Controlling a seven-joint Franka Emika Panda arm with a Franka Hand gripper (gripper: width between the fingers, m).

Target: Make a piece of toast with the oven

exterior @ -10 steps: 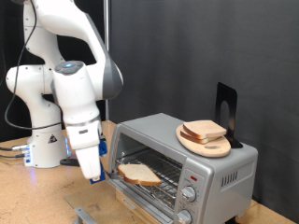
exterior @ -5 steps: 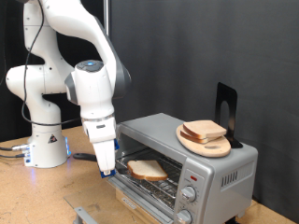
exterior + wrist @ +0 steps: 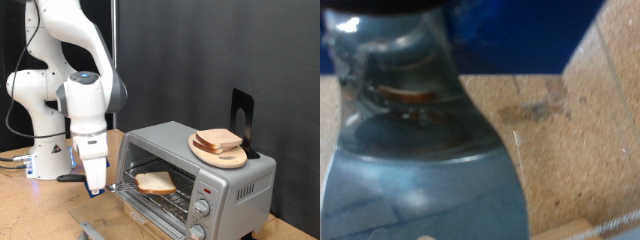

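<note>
The silver toaster oven [image 3: 215, 170] stands at the exterior view's right with its glass door [image 3: 150, 207] folded down. One slice of pale bread, the toast [image 3: 155, 182], lies flat on the wire rack inside. My gripper [image 3: 94, 184] hangs fingers down just to the left of the open door, close to its edge, with a black-handled spatula-like tool between its fingers. In the wrist view a blurred grey shiny shape [image 3: 420, 150] fills most of the picture above the cork-coloured table [image 3: 580, 130]; the fingers are not distinct there.
A round wooden board [image 3: 222, 153] with two more bread slices [image 3: 217, 140] sits on top of the oven, with a black stand [image 3: 241, 118] behind it. The robot base [image 3: 45, 155] is at the left. The oven knobs [image 3: 203, 207] face the front.
The gripper swung right towards the oven mouth, then back left and a little down. The toast now lies slightly deeper on the rack than one second ago.
</note>
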